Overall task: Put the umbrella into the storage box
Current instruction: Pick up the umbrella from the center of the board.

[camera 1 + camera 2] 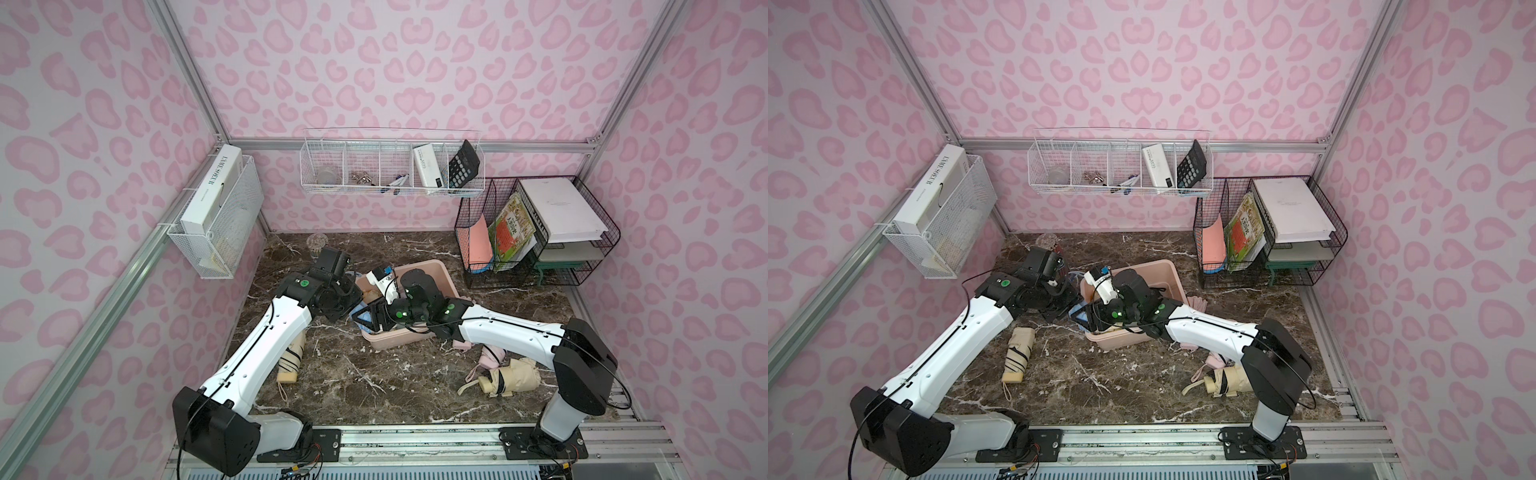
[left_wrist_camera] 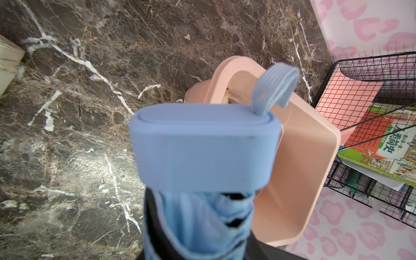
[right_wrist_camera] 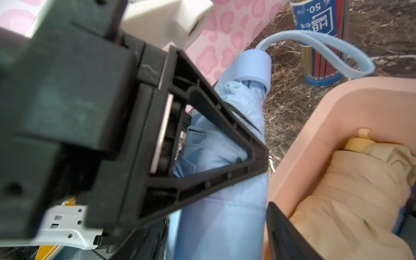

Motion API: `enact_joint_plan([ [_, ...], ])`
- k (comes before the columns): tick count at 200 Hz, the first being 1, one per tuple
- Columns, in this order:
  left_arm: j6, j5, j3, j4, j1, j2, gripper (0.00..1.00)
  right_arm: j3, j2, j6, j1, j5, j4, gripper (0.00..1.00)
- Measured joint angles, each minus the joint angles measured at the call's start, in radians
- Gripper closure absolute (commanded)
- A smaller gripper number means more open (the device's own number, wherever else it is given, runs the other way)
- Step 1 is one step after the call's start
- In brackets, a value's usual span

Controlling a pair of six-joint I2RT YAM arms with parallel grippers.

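The peach-pink storage box [image 1: 436, 272] [image 1: 1167, 270] stands mid-table, with a beige folded umbrella [image 3: 349, 191] lying inside it. A blue folded umbrella [image 1: 360, 316] [image 2: 202, 153] hangs just outside the box's near left corner. My left gripper [image 1: 351, 309] [image 2: 202, 243] is shut on its fabric, below the handle and wrist strap. My right gripper [image 1: 376, 320] [image 3: 225, 236] straddles the other end of the blue umbrella. One of its fingers [image 3: 283, 229] lies against the cloth, and the other is on the umbrella's far side from the box.
A beige umbrella [image 1: 291, 357] lies under my left arm. A pink umbrella [image 1: 490, 353] and another beige one [image 1: 515, 374] lie under my right arm. A black wire file rack [image 1: 536, 232] stands back right, white wire baskets [image 1: 390, 166] hang on the walls, and a pencil tub [image 3: 319, 40] stands beyond the box.
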Motion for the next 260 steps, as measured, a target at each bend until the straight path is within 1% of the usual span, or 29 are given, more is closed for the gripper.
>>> enact_joint_plan([
  [31,-0.01,-0.004,0.0,0.001,-0.001,0.0,0.92,0.007,0.014,0.016,-0.008,-0.012,0.003,0.57],
  [61,-0.013,-0.004,0.0,0.016,-0.001,0.0,0.81,0.007,0.013,0.034,-0.02,-0.026,0.008,0.72],
  [81,-0.013,0.001,0.0,0.033,-0.002,0.0,0.7,-0.001,0.005,0.044,-0.027,-0.027,0.013,0.79],
  [106,-0.012,0.007,-0.009,0.067,-0.002,-0.004,0.45,-0.015,-0.012,0.048,-0.039,-0.027,0.024,0.84],
  [129,-0.009,0.012,-0.026,0.109,-0.002,-0.022,0.17,-0.036,-0.03,0.049,-0.048,-0.013,0.03,0.86],
  [143,-0.009,0.011,-0.03,0.13,-0.003,-0.032,0.06,-0.053,-0.045,0.055,-0.056,-0.008,0.029,0.87],
  [151,-0.009,0.006,-0.03,0.145,-0.003,-0.037,0.02,-0.061,-0.054,0.059,-0.064,-0.005,0.029,0.87],
  [201,-0.005,-0.055,-0.045,0.188,-0.002,-0.103,0.02,-0.142,-0.129,0.083,-0.107,0.053,0.025,0.88],
  [227,0.01,-0.113,-0.077,0.186,0.003,-0.161,0.02,-0.196,-0.191,0.085,-0.128,0.115,0.0,0.88],
  [260,0.009,-0.167,-0.132,0.167,0.032,-0.216,0.03,-0.267,-0.251,0.085,-0.141,0.189,-0.032,0.88],
])
